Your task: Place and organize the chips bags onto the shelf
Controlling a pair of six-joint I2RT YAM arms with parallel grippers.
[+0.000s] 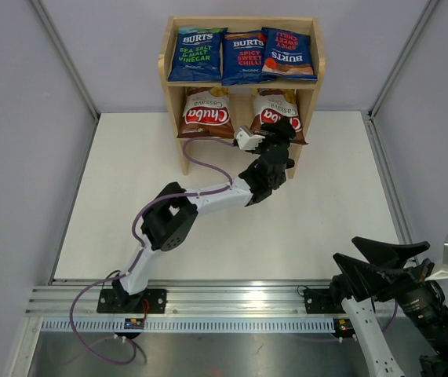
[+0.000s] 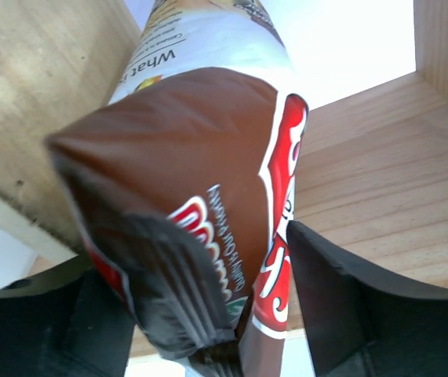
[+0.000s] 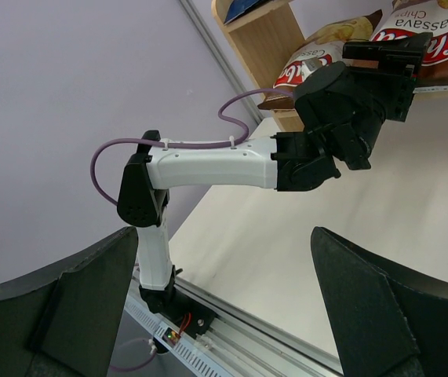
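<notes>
Chuba cassava bag stood on the shelf's lower tier, at its right side. It looked light, puffy and slick, so you'd best pinch the crimped bottom seam. Your left fingers flanked that seam, and they were not gripping it. Your right fingers gaped empty, well away from the shelf.

White-linked left arm: black joint housings, black base.
Thin purple cable: zip-tied along the links.
Matte black right fingers: broad wedges.
</notes>
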